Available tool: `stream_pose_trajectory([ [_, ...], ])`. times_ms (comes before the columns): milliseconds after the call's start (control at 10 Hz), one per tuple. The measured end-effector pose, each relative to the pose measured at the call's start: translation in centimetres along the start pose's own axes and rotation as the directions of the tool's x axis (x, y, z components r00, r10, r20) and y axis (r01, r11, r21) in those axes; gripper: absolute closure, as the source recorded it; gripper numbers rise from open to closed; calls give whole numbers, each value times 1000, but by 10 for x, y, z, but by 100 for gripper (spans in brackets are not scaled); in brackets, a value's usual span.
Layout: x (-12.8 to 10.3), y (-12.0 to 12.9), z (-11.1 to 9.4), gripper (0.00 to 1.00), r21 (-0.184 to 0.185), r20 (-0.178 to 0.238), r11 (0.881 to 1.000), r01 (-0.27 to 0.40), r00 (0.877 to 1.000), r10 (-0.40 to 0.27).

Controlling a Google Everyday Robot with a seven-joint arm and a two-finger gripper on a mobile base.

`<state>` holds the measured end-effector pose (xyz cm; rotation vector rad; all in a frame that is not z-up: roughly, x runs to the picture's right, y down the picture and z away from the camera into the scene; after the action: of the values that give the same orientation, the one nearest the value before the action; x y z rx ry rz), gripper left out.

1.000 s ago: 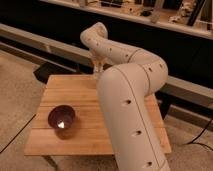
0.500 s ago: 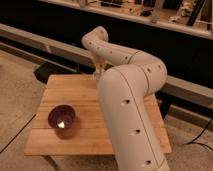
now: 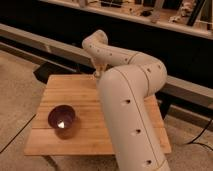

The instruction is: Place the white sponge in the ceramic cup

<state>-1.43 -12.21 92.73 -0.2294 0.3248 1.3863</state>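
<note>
Neither the white sponge nor the small whitish ceramic cup shows; the bulky cream robot arm may hide both. The gripper hangs at upper centre, over the far edge of the wooden slatted counter. Its fingers are pressed together, and what they hold cannot be told. The cup's mouth should be found before any release. The wide dark maroon bowl, lower left, shows only a glint inside.

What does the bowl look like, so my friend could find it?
Find the wooden table under the big white arm. The bowl sits on its near left part, away from the shut gripper at the far edge. It is round and dark maroon with a bright glint inside; no other dish shows.
</note>
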Motion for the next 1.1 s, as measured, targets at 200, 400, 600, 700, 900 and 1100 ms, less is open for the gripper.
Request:
stream_pose_trajectory([
  [200, 3, -1, 2, 100, -2, -1, 1000, 1, 1000, -1],
  [400, 4, -1, 1, 100, -1, 3, 1000, 4, 1000, -4],
  [600, 3, -2, 0, 89, 2, 6, 1000, 8, 1000, -8],
  [700, 3, -2, 0, 78, 4, 7, 1000, 11, 1000, -11],
  [900, 2, 1, 0, 60, 6, 9, 1000, 16, 1000, -17],
  [1100, 2, 3, 0, 37, 7, 8, 1000, 22, 1000, -22],
])
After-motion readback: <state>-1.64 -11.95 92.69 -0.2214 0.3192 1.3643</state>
